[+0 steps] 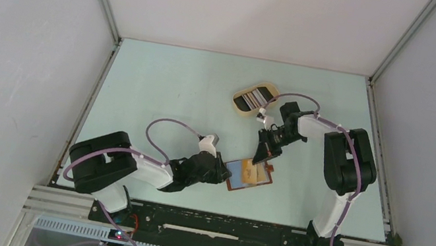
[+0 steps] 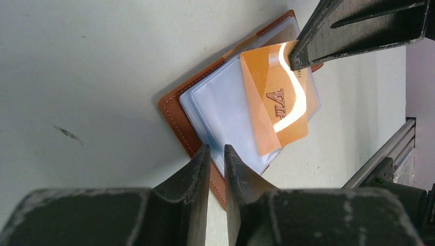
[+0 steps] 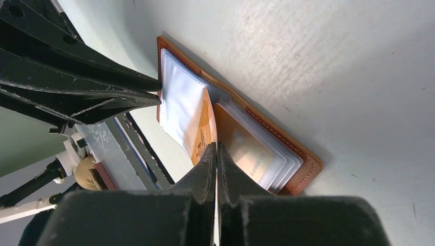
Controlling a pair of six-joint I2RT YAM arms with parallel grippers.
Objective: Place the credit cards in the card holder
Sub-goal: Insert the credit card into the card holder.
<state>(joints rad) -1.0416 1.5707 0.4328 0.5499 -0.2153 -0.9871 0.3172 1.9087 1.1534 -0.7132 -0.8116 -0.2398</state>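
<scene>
The card holder (image 1: 250, 182) lies open on the table, brown leather (image 2: 172, 110) with clear plastic sleeves. My left gripper (image 1: 225, 172) is at its left edge, jaws almost together (image 2: 216, 152) on the leather rim and a sleeve. My right gripper (image 1: 261, 159) is shut (image 3: 216, 148) on a gold credit card (image 2: 272, 102) marked VIP, which stands tilted with its lower part inside a sleeve (image 3: 204, 130). A second gold card (image 3: 246, 151) lies flat in another sleeve. The right fingers (image 2: 349, 31) show at the top of the left wrist view.
A beige oval tray (image 1: 254, 98) with several dark and pale cards stands behind the card holder, near the right arm. An aluminium rail (image 2: 384, 159) runs along the table's near edge. White walls enclose the table on three sides.
</scene>
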